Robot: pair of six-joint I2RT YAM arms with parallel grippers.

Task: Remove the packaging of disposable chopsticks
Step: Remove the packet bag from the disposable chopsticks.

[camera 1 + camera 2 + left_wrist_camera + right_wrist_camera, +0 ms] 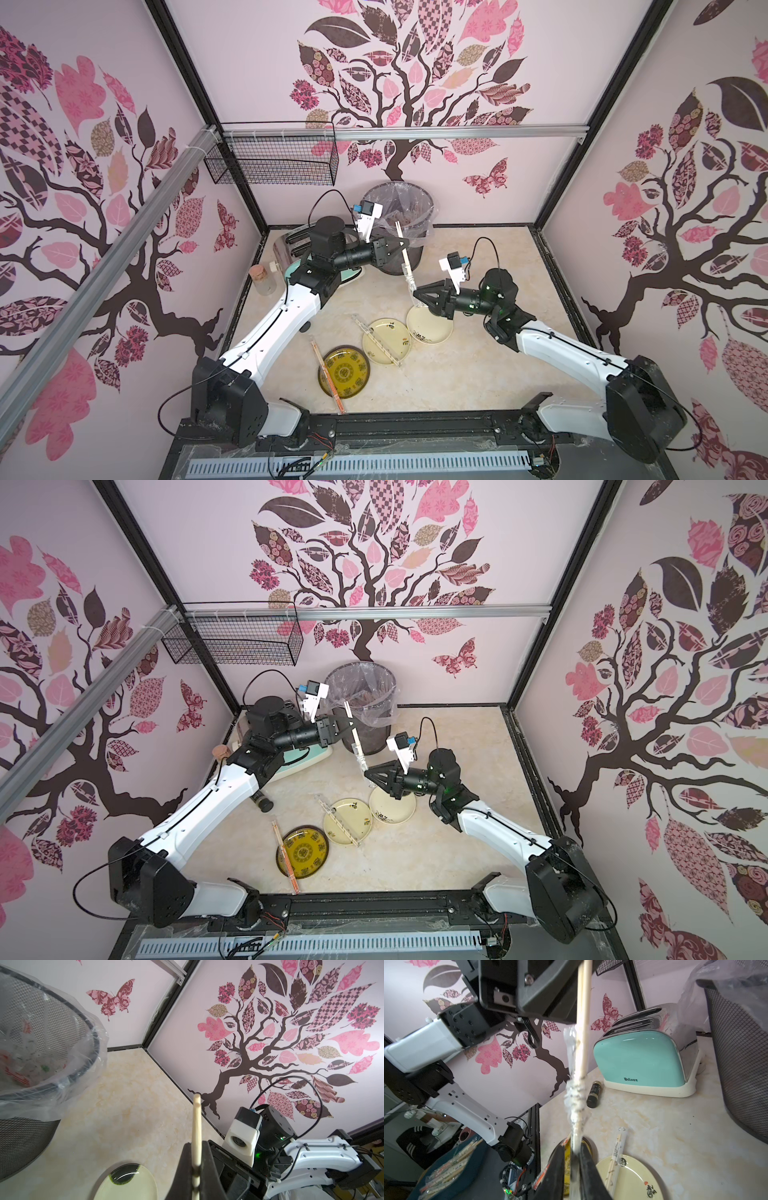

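Observation:
A pair of disposable chopsticks [402, 249] stands nearly upright in front of the bin, and my left gripper [401, 246] is shut on its bare upper part; the left wrist view shows the sticks [197, 1122] pinched between the black jaws [196, 1142]. The clear packaging [576, 1101] is crumpled down around the sticks' lower end. My right gripper [412, 292] is part open around that sleeve just below, above a cream plate [432, 330]. Two more wrapped pairs lie lower down: a clear one [376, 340] on the middle cream plate and an orange-red one [328, 376] across the dark yellow plate [347, 370].
A mesh bin with a clear liner [399, 208] stands behind the left gripper. A teal toaster [643, 1059] and a small dark bottle [593, 1094] sit at the back left, with a corked jar [262, 280] by the left wall. A wire basket [274, 162] hangs on the rail.

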